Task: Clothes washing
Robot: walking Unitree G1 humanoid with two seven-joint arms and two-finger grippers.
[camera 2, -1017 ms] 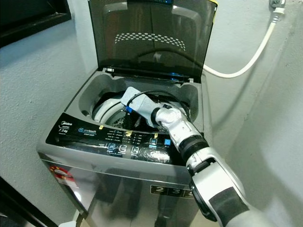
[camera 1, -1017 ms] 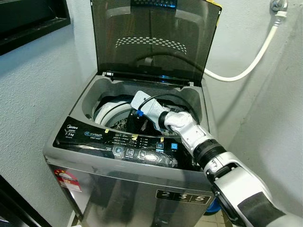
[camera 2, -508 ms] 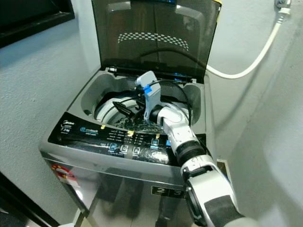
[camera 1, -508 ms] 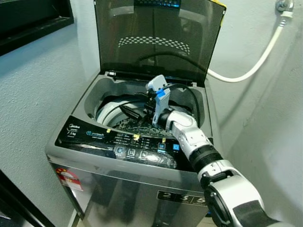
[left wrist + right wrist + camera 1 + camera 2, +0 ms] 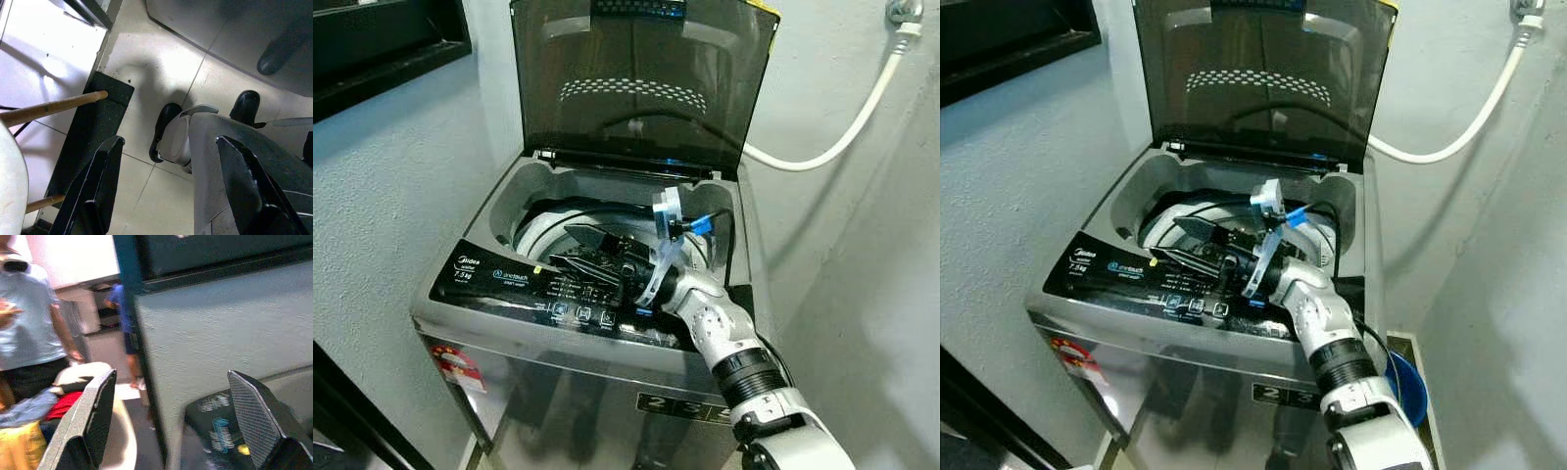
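Left eye view: my right claw (image 5: 597, 257) hangs open and empty over the washing machine (image 5: 509, 323)'s tub, lid (image 5: 641, 78) up, wash unstarted.

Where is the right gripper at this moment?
In the left eye view, the right gripper is over the open washing machine, its open black fingers pointing toward the robot's left just above the control panel, in front of the raised lid.
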